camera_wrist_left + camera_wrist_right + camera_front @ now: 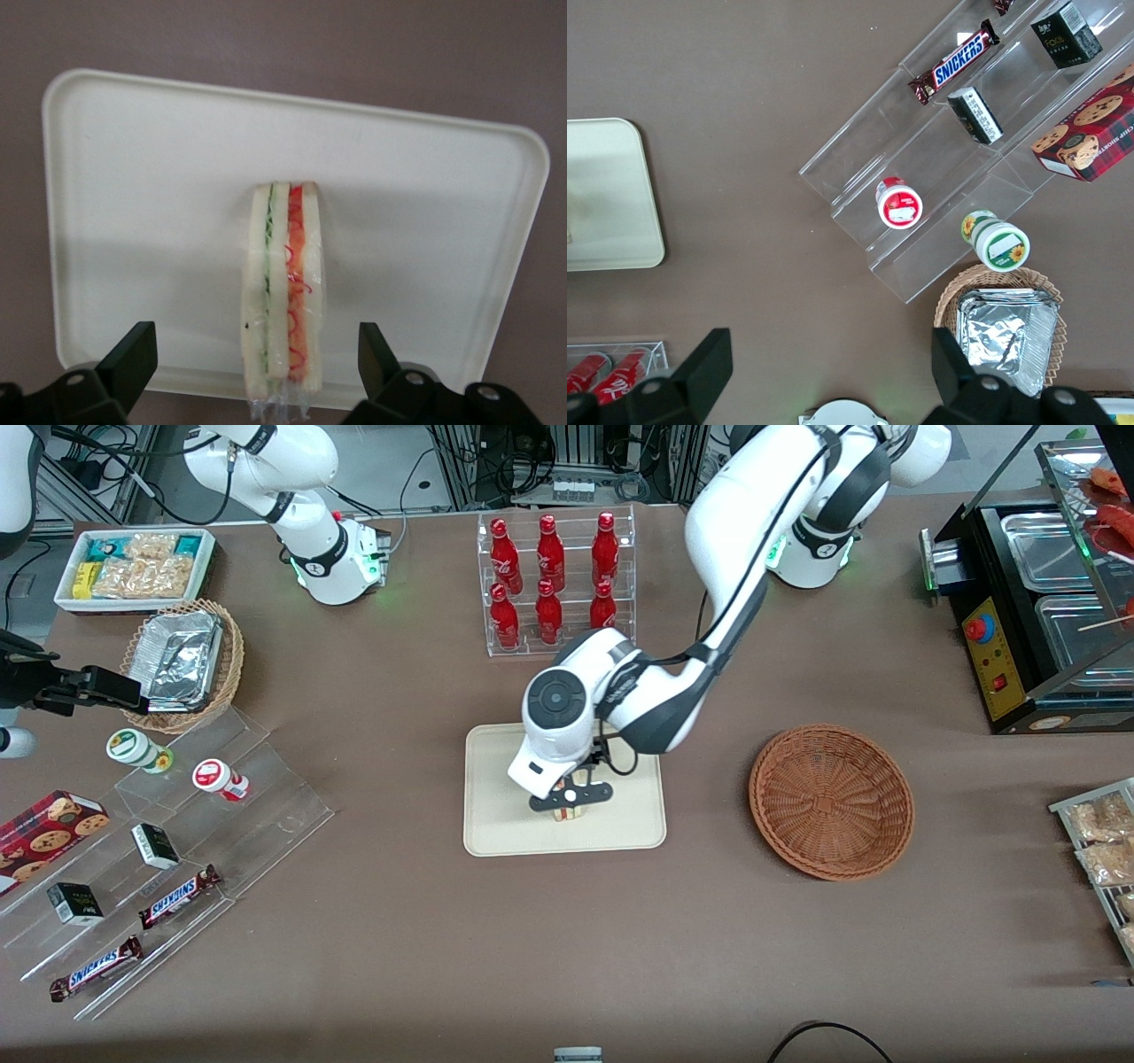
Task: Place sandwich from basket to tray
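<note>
Sandwich on tray | basket empty | gripper open above

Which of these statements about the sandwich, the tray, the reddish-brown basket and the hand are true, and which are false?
1. The sandwich stands on the tray. True.
2. The hand is shut tightly on the sandwich. False: its fingers are spread wide, with a gap to the sandwich on each side.
3. The reddish-brown basket has no sandwich in it. True.
4. The hand hovers over the basket. False: it is over the tray, directly above the sandwich.
5. The sandwich lies flat on its broad face. False: it stands on edge, so the green and red filling layers show.
</note>
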Controlling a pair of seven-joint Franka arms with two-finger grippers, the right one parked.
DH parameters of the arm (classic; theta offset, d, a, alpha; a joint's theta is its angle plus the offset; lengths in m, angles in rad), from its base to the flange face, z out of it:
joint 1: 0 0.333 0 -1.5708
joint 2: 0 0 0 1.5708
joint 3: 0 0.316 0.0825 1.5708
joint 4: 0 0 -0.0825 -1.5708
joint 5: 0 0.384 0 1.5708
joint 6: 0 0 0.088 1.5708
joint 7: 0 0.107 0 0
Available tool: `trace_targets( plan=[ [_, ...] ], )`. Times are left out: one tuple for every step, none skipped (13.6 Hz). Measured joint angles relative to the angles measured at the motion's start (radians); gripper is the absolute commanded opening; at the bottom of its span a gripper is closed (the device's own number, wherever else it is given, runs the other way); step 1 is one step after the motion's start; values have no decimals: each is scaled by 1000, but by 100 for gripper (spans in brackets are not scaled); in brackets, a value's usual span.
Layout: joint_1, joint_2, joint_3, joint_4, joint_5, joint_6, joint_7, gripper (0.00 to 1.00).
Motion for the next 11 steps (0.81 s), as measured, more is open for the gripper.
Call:
trace_targets(
  plan=[
    [19,-20,-1,5,-1,-5,1,100],
    [34,-42,-1,6,-2,-9,3,100],
    [43,-62,-1,7,-2,-21,13,100],
    [50,-81,-1,7,-2,-43,33,100],
    [61,-97,0,7,-2,-64,59,100],
    [75,-110,2,7,-2,-80,81,100],
    [97,-120,3,8,-2,-93,107,100],
    [125,-131,4,8,-2,-107,142,100],
    [156,-145,4,8,-2,-131,176,100],
    [184,-160,6,8,-2,-167,198,100],
    [214,-177,7,8,-2,-210,212,100]
  ],
)
